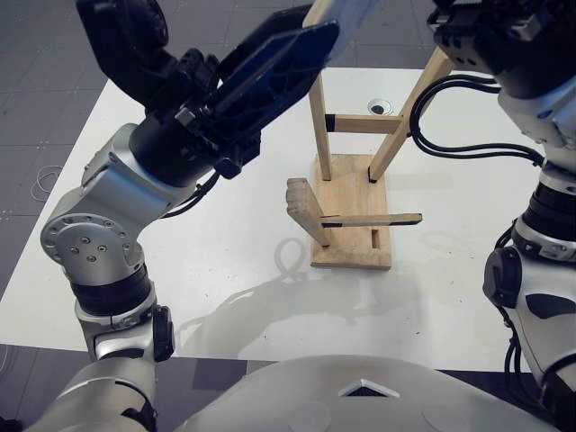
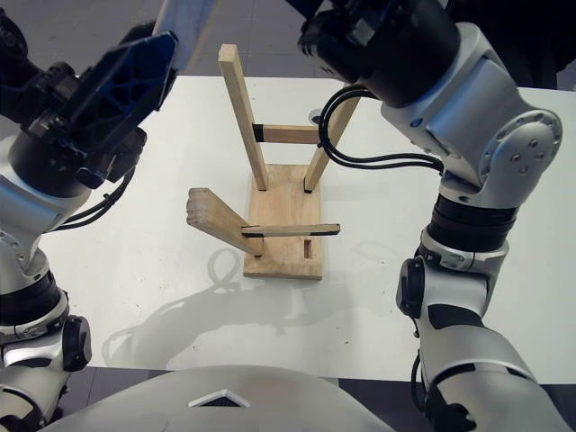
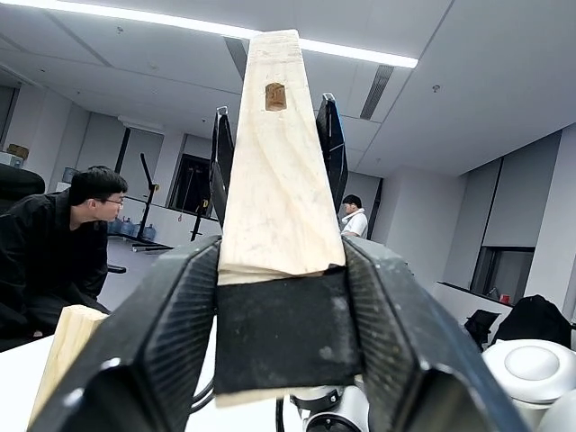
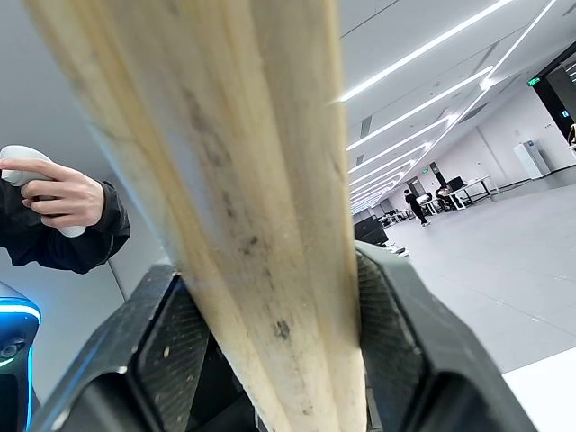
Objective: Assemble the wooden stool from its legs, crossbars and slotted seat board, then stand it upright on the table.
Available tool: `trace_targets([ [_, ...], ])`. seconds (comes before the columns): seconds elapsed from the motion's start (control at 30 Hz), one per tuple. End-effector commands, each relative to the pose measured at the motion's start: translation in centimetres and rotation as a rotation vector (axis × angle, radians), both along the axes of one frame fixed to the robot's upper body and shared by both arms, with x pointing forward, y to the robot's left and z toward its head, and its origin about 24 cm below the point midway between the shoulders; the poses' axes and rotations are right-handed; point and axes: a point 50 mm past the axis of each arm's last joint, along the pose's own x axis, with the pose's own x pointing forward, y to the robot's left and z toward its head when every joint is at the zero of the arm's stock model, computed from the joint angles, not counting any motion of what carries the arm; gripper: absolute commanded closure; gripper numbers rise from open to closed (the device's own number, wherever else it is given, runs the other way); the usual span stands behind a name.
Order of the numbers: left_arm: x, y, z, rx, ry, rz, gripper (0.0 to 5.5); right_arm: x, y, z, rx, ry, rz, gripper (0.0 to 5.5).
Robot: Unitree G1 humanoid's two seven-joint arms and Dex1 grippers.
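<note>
Fingers (image 3: 162,333) of the left gripper (image 3: 274,144) are clamped on a loose leg (image 3: 279,207) held high above the desk (image 1: 225,261), while the fingers (image 4: 396,351) of the right gripper (image 4: 288,355) grip another loose wooden piece held high, and upright legs stand unheld in the seat board (image 1: 353,247).
</note>
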Motion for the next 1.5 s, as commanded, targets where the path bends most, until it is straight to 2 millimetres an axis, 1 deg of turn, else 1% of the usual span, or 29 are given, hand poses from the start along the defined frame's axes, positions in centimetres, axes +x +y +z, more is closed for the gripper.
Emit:
trace_targets([
  [0.03, 0.3, 0.2, 0.2, 0.017, -0.029, 0.054, 2.52, -0.5, 0.1, 0.6, 0.023, -0.018, 0.035, 3.33],
  [0.17, 0.7, 0.5, -0.4, 0.05, -0.008, 0.081, 1.82, -0.4, 0.0, 0.5, 0.023, -0.015, 0.033, 3.35],
  [0.2, 0.8, 0.6, -0.5, 0.056, -0.005, 0.085, 1.8, -0.4, -0.1, 0.5, 0.022, -0.015, 0.031, 3.35],
  [0.5, 1.0, 1.7, -0.2, 0.073, -0.008, 0.121, 1.8, 0.0, -0.2, 0.1, -0.01, -0.031, -0.021, 3.37],
  [0.67, 1.0, 2.1, -0.1, 0.086, -0.012, 0.134, 1.8, 0.6, -0.2, -0.1, -0.043, -0.045, -0.1, 3.42],
  [0.9, 1.0, 2.0, -0.8, 0.131, -0.001, 0.137, 1.8, 1.5, -0.3, -0.1, -0.031, -0.032, -0.177, 3.43],
  [1.1, 1.1, 3.5, -0.5, 0.123, 0.001, 0.178, 1.8, 1.5, -0.9, -1.1, -0.102, -0.035, -0.212, 3.44],
  [1.2, 1.1, 4.3, 0.0, 0.115, -0.008, 0.193, 1.8, 1.5, -1.9, -2.1, -0.182, -0.043, -0.26, 3.44],
  [1.37, 1.2, 5.3, 0.2, 0.125, -0.011, 0.232, 1.8, 2.0, -5.1, -2.6, -0.286, -0.055, -0.377, 3.44],
  [1.5, 1.5, 6.2, -1.3, 0.164, 0.042, 0.262, 1.8, 2.2, -8.1, -4.2, -0.418, -0.047, -0.465, 3.44],
])
